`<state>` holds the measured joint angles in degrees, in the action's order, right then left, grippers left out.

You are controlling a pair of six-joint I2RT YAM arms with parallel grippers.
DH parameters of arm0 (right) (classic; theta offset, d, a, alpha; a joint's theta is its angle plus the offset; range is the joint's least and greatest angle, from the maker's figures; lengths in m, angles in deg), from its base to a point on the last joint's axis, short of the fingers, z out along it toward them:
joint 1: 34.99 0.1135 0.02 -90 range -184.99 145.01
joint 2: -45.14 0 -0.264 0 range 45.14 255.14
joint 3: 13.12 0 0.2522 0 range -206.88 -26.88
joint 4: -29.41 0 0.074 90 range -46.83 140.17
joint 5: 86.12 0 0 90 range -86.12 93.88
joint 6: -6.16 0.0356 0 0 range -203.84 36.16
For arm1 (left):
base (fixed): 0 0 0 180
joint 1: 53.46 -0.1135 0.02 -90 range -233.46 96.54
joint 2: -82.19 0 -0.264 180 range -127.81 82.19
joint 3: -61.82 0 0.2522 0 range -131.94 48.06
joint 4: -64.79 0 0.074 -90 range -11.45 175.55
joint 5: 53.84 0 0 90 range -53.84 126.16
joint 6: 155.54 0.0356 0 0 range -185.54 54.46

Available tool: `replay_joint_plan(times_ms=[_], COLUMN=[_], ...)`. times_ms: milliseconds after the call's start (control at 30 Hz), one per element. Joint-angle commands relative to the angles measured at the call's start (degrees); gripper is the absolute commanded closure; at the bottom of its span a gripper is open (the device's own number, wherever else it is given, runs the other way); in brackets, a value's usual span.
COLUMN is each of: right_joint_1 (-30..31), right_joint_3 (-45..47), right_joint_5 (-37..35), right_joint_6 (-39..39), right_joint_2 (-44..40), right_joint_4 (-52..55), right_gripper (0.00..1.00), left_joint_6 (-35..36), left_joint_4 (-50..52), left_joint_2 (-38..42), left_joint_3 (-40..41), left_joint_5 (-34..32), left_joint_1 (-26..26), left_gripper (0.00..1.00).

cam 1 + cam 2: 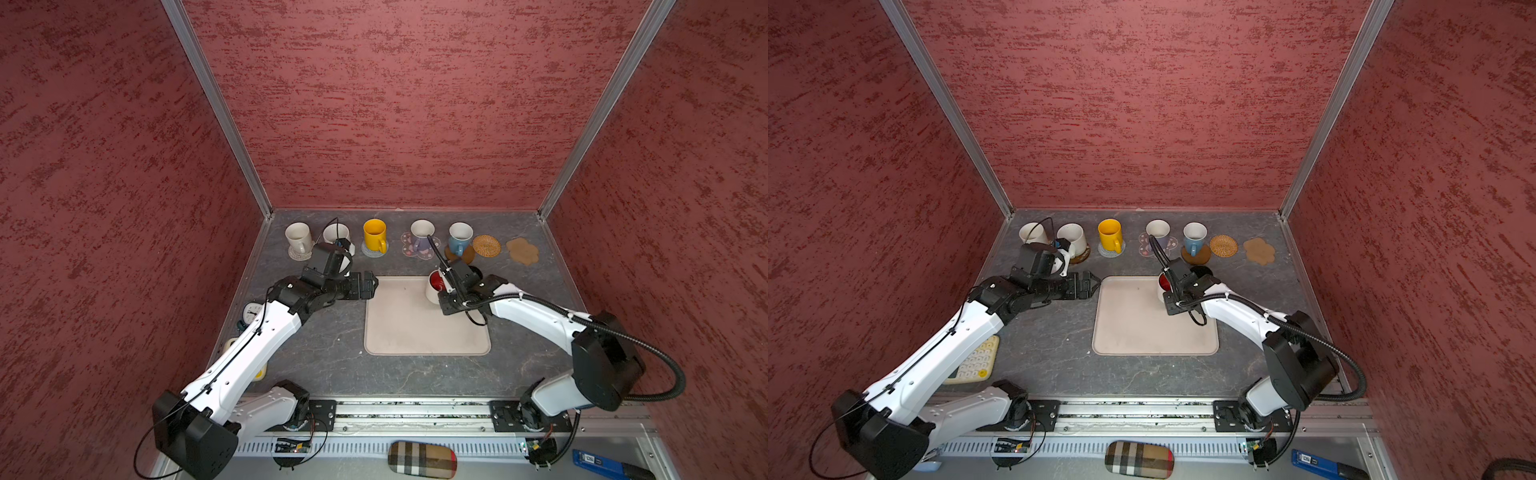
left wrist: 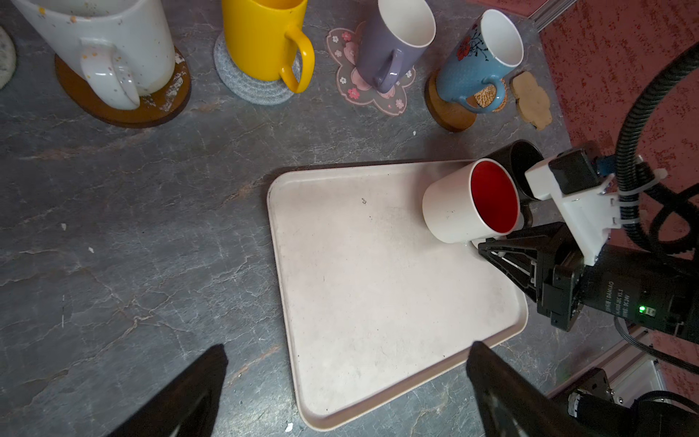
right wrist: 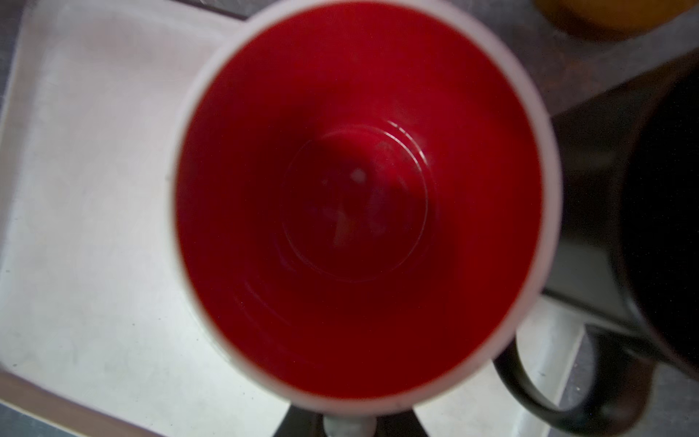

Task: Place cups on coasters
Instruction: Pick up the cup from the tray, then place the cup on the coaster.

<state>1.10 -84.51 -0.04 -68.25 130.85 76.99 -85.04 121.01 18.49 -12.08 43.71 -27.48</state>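
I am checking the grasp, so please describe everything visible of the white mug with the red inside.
The white mug looks like glossy ceramic: cylindrical, plain white outside, bright red inside, and empty. It stands mouth up at the far right corner of the beige tray; whether it is lifted cannot be told. Its white handle points toward the right arm, and the right gripper is shut on it. A black mug sits close beside it; contact between them is unclear.

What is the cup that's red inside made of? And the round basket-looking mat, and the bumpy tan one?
Red-inside cup: probably glazed ceramic; smooth, with bright glints inside. Round mat: looks like woven rattan, golden rings of strands. Bumpy tan mat: likely cork, flat and matte.
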Motion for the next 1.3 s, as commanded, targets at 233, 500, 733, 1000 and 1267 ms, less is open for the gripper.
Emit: replay_joint_plan(times_ms=[233,500,733,1000,1267], right_joint_1=[1.59,1.36,-0.64,-4.88,-9.46], right_joint_3=[-9.68,-15.50,-18.78,-22.81,-27.32], right_joint_5=[-3.93,-8.52,-9.61,-7.85,-6.57], right_joint_6=[-2.92,-4.40,-5.66,-6.15,-6.46], right_joint_2=[-5.51,-4.98,-4.16,-2.74,1.78], right_joint_4=[1.52,4.37,4.63,4.74,5.94], right_gripper=[1.00,1.00,1.00,1.00,1.00], left_joint_6=[2.24,3.29,4.41,5.27,5.76], left_joint_4=[3.47,4.83,4.98,4.14,2.55], left_joint_2=[1.17,-1.10,-4.50,-9.64,-15.18], left_joint_3=[-5.38,-10.70,-15.42,-20.33,-24.90], left_joint_5=[-0.87,-1.30,-1.68,-0.40,2.71], left_joint_1=[-0.39,-0.39,-0.48,-1.41,-4.49], left_gripper=[0.00,0.01,0.01,0.01,0.00])
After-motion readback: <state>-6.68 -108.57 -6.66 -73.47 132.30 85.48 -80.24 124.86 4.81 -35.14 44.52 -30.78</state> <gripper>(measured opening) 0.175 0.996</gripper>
